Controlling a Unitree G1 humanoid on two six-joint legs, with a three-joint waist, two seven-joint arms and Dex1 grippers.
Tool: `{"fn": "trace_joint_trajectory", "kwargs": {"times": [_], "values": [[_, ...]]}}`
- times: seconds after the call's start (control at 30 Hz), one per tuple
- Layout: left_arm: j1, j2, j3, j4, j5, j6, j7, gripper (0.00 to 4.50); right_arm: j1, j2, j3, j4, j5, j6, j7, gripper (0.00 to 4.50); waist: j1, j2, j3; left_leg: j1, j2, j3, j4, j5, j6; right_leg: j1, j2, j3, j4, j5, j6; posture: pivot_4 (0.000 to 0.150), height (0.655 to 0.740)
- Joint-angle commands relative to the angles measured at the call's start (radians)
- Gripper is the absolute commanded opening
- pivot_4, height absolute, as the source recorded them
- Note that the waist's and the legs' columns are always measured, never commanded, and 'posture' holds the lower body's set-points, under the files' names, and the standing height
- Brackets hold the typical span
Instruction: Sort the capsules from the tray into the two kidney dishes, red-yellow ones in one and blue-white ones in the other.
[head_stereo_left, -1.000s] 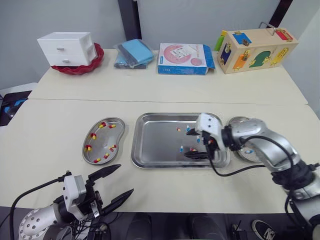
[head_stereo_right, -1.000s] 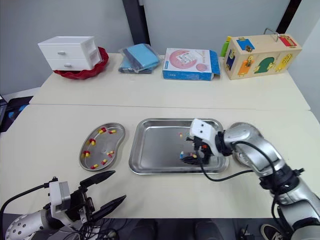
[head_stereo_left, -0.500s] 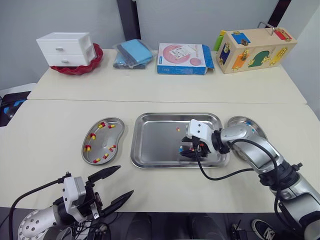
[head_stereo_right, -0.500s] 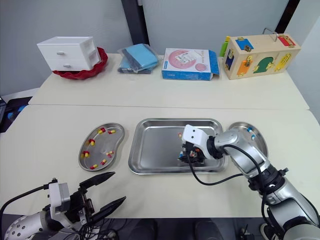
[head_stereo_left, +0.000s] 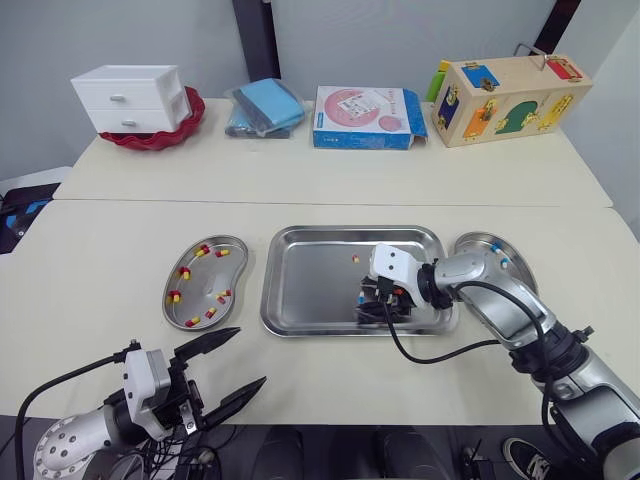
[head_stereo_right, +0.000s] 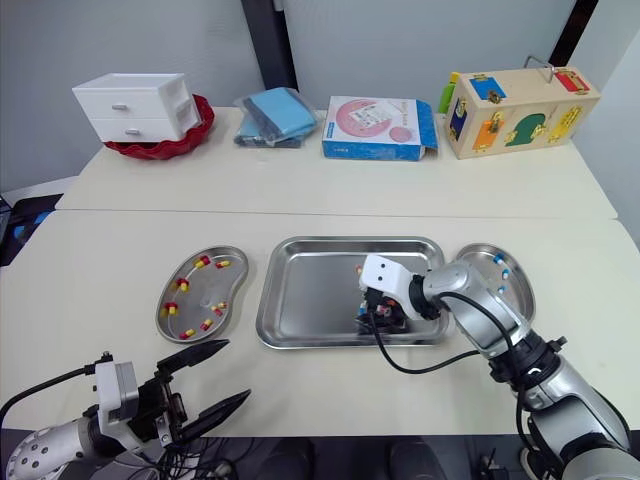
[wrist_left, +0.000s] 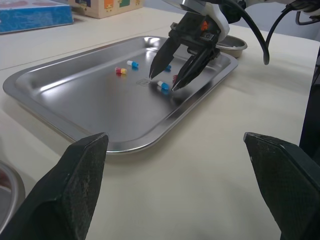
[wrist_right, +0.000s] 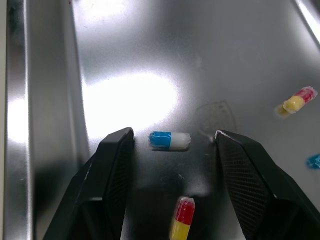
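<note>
Pale counter (head_stereo_left: 120, 240), with bystander items along the back edge: white drawer unit (head_stereo_left: 130, 97) on a red dish (head_stereo_left: 160, 135), blue bag (head_stereo_left: 265, 107), flat box (head_stereo_left: 368, 117) and wooden toy box (head_stereo_left: 510, 85).

Steel tray (head_stereo_left: 310, 285) sits centre front. Left kidney dish (head_stereo_left: 206, 280) lies just beside its left end and holds only red-yellow capsules. Right kidney dish (head_stereo_right: 512, 305) lies just beside its right end and holds a few blue-white ones.

Right jaws: spread apart, tips down at the tray floor near the right end. Blue-white capsule (wrist_right: 169, 140) lies flat on the tray between the two tips, crosswise to them. A gap shows on each side, and it sits nearer one finger. Red-yellow capsule (wrist_right: 182, 219) also lies within the span, closer in toward the wrist. Second red-yellow capsule (wrist_right: 296, 101) lies outside the jaws on the tray floor.

Left jaws: wide apart, holding nothing, low at the front left of the counter, well apart from the tray.
</note>
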Motion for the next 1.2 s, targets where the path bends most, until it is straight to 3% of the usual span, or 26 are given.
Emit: {"fn": "trace_joint_trajectory", "kwargs": {"times": [0.03, 0.13, 0.3, 0.73, 0.97, 1.2], "values": [[0.008, 0.005, 0.016, -0.017, -0.001, -0.002, -0.002, 4.50, 0.005, 0.005, 0.006, -0.006, -0.018, -0.024, 0.004, 2.86, 0.000, 0.000, 0.000, 0.000, 0.000, 0.000, 0.000, 0.000, 0.000, 0.000, 0.000, 0.000, 0.000, 0.000, 0.000, 0.150, 0.7400], [0.011, 0.005, 0.018, -0.014, 0.000, -0.003, -0.004, 4.50, 0.007, 0.005, 0.011, 0.008, -0.034, -0.039, 0.009, 2.26, 0.000, 0.000, 0.000, 0.000, 0.000, 0.000, 0.000, 0.000, 0.000, 0.000, 0.000, 0.000, 0.000, 0.000, 0.000, 0.150, 0.7400], [0.012, 0.005, 0.018, -0.015, -0.001, -0.001, -0.001, 4.50, 0.013, 0.007, 0.013, 0.015, -0.041, -0.049, 0.014, 0.89, 0.000, 0.000, 0.000, 0.000, 0.000, 0.000, 0.000, 0.000, 0.000, 0.000, 0.000, 0.000, 0.000, 0.000, 0.000, 0.150, 0.7400], [0.013, 0.008, 0.016, -0.008, 0.002, -0.005, -0.008, 4.50, 0.006, 0.027, -0.035, 0.011, -0.026, -0.076, 0.014, 0.89, 0.000, 0.000, 0.000, 0.001, 0.000, 0.000, 0.000, 0.000, 0.000, 0.001, 0.000, 0.000, 0.000, 0.000, 0.000, 0.150, 0.7400], [-0.005, 0.025, -0.011, 0.001, 0.001, -0.014, -0.070, 4.50, 0.073, -0.042, -0.275, -0.176, 0.148, -0.013, 0.042, 0.89, 0.009, 0.000, 0.000, 0.000, 0.000, 0.000, 0.000, 0.000, 0.000, 0.000, 0.000, 0.000, 0.000, 0.000, 0.000, 0.150, 0.7400], [-0.059, 0.042, -0.055, 0.023, -0.001, -0.022, -0.156, 4.50, 0.327, -0.273, -0.637, -0.311, 0.304, 0.060, 0.086, 0.89, 0.024, 0.000, 0.000, 0.000, -0.001, 0.000, 0.000, 0.000, 0.000, 0.001, 0.000, 0.000, -0.001, 0.000, 0.000, 0.150, 0.7400]]}}
